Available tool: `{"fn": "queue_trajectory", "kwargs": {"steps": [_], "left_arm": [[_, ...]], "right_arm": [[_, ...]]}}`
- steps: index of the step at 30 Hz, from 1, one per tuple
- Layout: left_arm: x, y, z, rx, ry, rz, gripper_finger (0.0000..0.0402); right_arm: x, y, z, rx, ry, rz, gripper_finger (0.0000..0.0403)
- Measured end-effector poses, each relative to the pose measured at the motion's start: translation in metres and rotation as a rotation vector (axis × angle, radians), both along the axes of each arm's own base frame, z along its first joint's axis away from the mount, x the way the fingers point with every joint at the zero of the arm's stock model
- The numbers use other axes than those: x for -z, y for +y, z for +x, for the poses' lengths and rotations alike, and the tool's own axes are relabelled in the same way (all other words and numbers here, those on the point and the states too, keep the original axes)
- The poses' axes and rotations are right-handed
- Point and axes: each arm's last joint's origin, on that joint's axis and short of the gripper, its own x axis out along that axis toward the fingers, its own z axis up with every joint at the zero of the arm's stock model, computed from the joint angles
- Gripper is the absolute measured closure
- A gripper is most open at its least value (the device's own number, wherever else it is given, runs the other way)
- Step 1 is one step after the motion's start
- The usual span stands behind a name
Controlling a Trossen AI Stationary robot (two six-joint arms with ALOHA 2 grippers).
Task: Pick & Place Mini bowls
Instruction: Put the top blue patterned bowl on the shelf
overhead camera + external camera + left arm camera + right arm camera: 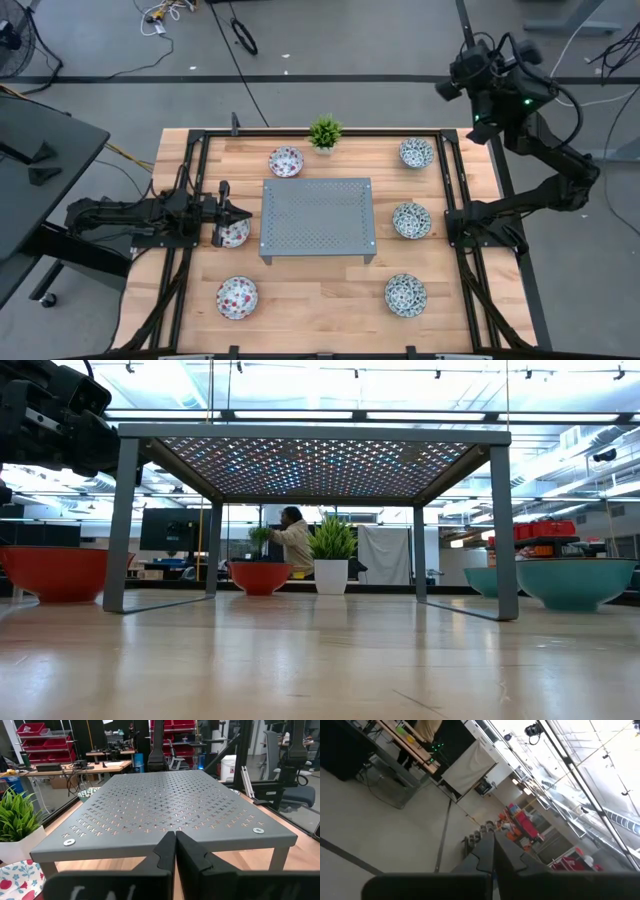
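Wooden table (320, 300) with a grey perforated metal stand (317, 218) at its centre. Six small bowls are set around the stand, none on top of it.

Red-spotted bowls, left side of the table:
- one at the far edge (286, 161), just beside the small potted plant (325, 132);
- one beside the stand's left edge (234, 234), directly under the left gripper's tip;
- one near the front left corner (237, 297).

Blue-green patterned bowls, right side of the table:
- one at the far right (416, 153);
- one just right of the stand (411, 220);
- one near the front right (405, 294).

Left gripper (236, 213): arm stretched in from the left edge of the table, low, pointing at the stand. Fingers clenched together, nothing between them; the wrist view shows the two dark fingers (165, 852) pressed edge to edge, facing the stand's top (165, 805), with the plant (17, 820) and a red-spotted bowl's rim (17, 879) off to one side. The fingertips do not touch the bowl below them.

Right gripper (493, 851): arm folded up beyond the table's far right corner, well clear of every bowl. Fingers clenched, empty; its camera faces the room, not the table.

From table height the stand (315, 445) spans the view, with the plant (332, 555) behind it. A person (293, 540) stands in the room beyond.
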Motion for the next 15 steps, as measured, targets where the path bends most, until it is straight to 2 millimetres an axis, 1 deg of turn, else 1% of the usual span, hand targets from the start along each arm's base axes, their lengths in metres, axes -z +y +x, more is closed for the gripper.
{"fn": "queue_trajectory", "kwargs": {"steps": [7, 11, 15], "left_arm": [[0.0, 0.0, 0.0, 0.0, 0.0, 0.0, 0.0383], [0.0, 0.0, 0.0, 0.0, 0.001, 0.0, 0.0383], [0.0, 0.0, 0.0, -0.001, 0.0, 0.0, 0.0383]], "right_arm": [[0.001, -0.001, 0.005, -0.027, -0.007, -0.007, 0.0392], [0.0, -0.001, 0.008, -0.123, -0.079, -0.033, 0.0392], [0.0, 0.0, 0.012, -0.262, -0.203, -0.058, 0.0392]]}}
